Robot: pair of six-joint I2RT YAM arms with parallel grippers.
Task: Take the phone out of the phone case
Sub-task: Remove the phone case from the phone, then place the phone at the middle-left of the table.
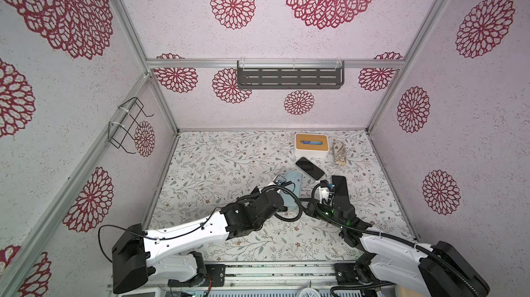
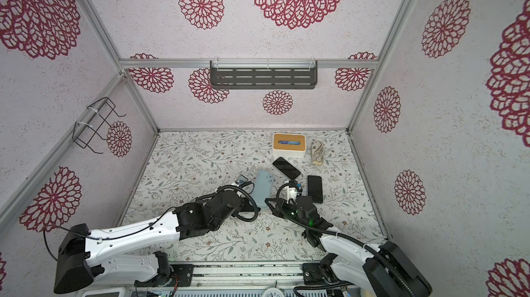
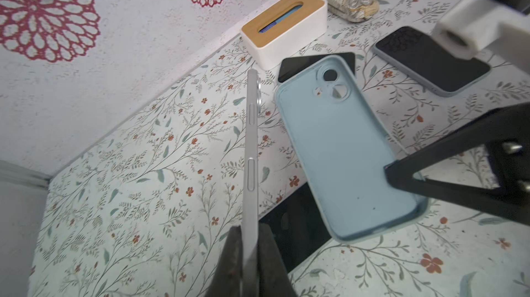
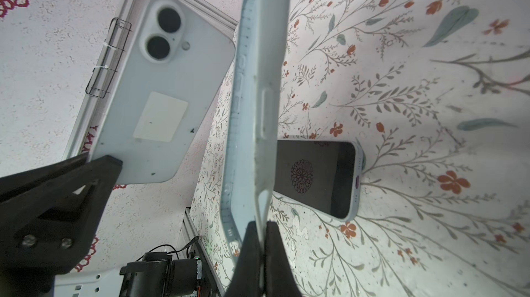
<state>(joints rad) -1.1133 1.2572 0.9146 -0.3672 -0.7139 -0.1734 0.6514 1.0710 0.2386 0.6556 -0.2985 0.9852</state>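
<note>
The white phone [image 3: 252, 137] is out, pinched by the closed left gripper [image 3: 250, 235], the right gripper [image 4: 260, 229] clamping the empty light-blue case [image 4: 258, 80]; only setting down seems left.

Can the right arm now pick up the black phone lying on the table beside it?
Probably not yet. The right gripper is shut on the blue case, so its jaws are taken. The black phone itself lies uncovered near that arm; with the case put down, the way looks free.

matte rubbery-looking blue phone case [image 3: 344, 152], phone [image 4: 160, 94] with smooth white back and metal-ish edge, wood-topped white plastic box [image 3: 286, 27], glossy black screen on spare phone [image 3: 430, 60]
</note>
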